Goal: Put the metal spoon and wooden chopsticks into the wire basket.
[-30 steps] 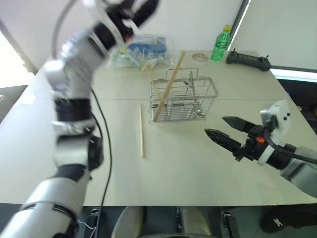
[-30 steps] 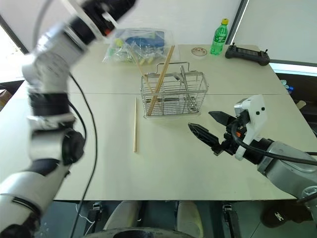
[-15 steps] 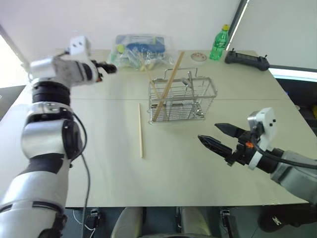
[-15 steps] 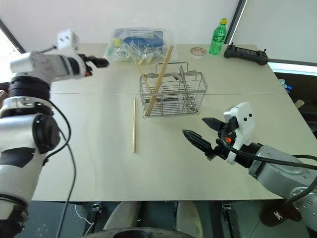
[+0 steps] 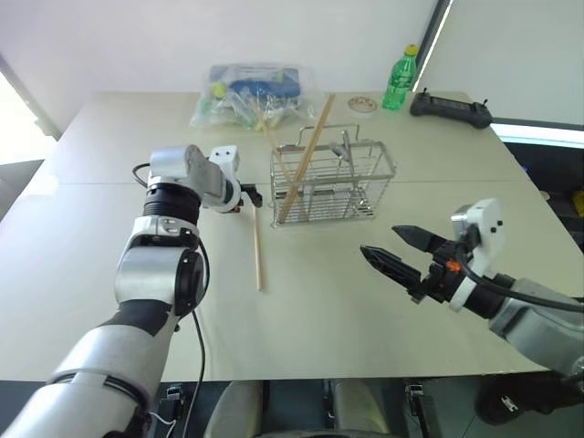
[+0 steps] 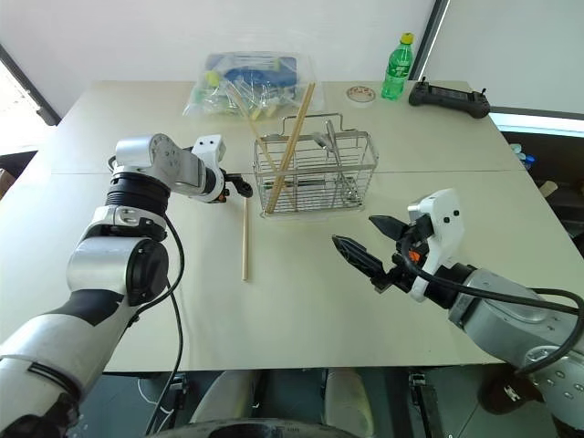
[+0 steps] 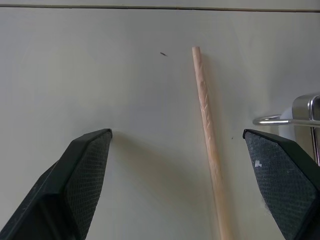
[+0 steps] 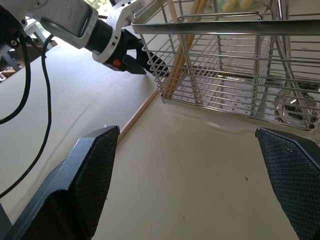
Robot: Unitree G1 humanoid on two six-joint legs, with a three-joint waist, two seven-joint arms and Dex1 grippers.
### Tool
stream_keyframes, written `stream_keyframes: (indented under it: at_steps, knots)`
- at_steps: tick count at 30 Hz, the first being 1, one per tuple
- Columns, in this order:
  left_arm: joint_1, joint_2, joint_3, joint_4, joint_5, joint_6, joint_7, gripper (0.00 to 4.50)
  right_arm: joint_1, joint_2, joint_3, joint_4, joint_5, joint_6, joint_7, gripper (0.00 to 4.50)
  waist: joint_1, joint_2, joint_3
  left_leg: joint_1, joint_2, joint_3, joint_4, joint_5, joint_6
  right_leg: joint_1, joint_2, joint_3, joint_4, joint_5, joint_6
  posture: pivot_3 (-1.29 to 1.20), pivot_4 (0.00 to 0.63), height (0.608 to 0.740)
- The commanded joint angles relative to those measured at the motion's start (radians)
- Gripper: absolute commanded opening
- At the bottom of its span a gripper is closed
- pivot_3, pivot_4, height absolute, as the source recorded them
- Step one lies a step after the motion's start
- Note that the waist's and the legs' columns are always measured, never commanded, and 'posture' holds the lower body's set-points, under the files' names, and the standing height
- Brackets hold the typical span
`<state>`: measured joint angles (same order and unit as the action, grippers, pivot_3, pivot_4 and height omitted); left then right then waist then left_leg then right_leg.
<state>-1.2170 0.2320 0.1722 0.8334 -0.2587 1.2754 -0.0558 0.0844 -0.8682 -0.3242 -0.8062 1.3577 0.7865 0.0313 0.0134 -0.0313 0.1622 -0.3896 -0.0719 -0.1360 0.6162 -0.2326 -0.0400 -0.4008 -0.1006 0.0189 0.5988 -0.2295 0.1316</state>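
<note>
My left gripper (image 7: 177, 145) is spread wide, pointing down at the table (image 5: 109, 255) just left of centre frame. The loose chopstick (image 7: 207, 135) lies flat between its fingers, nearer the right one, untouched. The wire basket (image 5: 333, 178) sits just right of that, with three chopsticks (image 5: 306, 160) leaning in it and the spoon (image 8: 292, 107) inside. Right gripper (image 5: 391, 251) hangs wide apart and empty, lower right.

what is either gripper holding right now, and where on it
Nothing. The left gripper is open over the loose chopstick on the table; the right gripper is open, empty.
</note>
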Motion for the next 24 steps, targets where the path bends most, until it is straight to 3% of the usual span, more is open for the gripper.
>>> stream_keyframes:
  at_steps: [1,8,11,18,24]
  knots:
    - [-0.012,-0.022,-0.013,0.015,0.016,-0.04,-0.016,4.42,0.007,0.014,-0.031,-0.04,0.008,-0.035,-0.018,4.5,0.002,0.0,0.0,0.0,0.0,0.0,0.0,0.0,0.0,0.0,0.0,0.0,0.0,0.0,0.0,0.0,0.15,0.726]
    - [-0.016,-0.052,-0.072,0.116,0.075,-0.132,-0.068,4.42,0.009,0.033,-0.018,-0.054,-0.001,-0.056,-0.045,4.5,0.005,0.002,-0.001,0.005,0.0,0.0,0.0,0.0,0.0,0.006,-0.001,0.0,-0.001,0.0,0.0,0.0,0.15,0.726]
    - [-0.016,-0.061,-0.085,0.158,0.09,-0.158,-0.087,3.55,0.014,0.032,-0.022,-0.059,0.001,-0.063,-0.052,4.5,0.005,0.003,-0.002,0.009,0.0,0.0,0.0,0.0,0.0,0.01,-0.001,-0.001,-0.001,-0.002,0.003,0.0,0.15,0.726]
    - [-0.036,-0.054,-0.058,0.212,0.096,-0.194,-0.079,0.03,0.021,0.02,-0.037,-0.054,0.012,-0.066,-0.052,4.5,0.025,0.004,-0.002,0.009,0.0,0.0,0.0,0.0,0.0,0.011,-0.003,-0.001,-0.002,-0.003,0.004,0.0,0.15,0.726]
    - [-0.033,-0.027,-0.007,0.222,0.094,-0.2,-0.033,0.03,0.014,0.01,-0.041,-0.043,0.019,-0.061,-0.044,4.5,0.026,0.004,-0.002,0.008,0.0,0.0,0.0,0.0,0.0,0.01,-0.003,-0.001,-0.002,-0.002,0.003,0.0,0.15,0.726]
